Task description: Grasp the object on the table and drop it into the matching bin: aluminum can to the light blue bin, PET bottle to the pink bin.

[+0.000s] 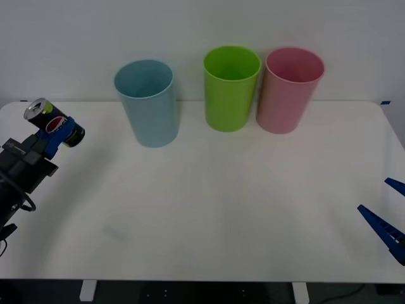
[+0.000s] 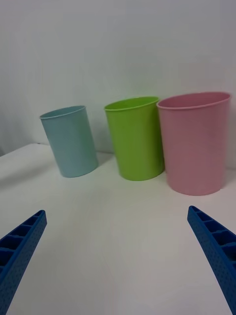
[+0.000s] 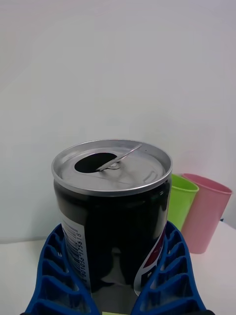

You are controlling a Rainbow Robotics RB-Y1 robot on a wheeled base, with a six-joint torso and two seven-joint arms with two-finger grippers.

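Table: the wide white table carried all three bins in a row along its far side, leaving the near surface bare as working room for both arms.

Light blue bin: the light blue bin stood upright with its mouth open, the nearest of the three to the left fingers and still well apart from them; it was the matching target for a can.

Lime green bin: the lime green bin stood between the other two and matched neither material.

Pink bin: the pink bin stood touching or just beside the green one, farthest from the left fingers, meant for a PET bottle.

Left gripper: the left gripper was raised at the table's left edge, its blue ribbed fingers pinching the can from both sides, so the can could be carried clear of the surface.

Right gripper: the right gripper waited raised at the table's right edge, its fingers spread wide with nothing between them, facing the bins.

Aluminum can: the aluminum can sat clamped between the left fingers, off the table, tilted, silver top already opened, not yet over the blue bin's mouth.
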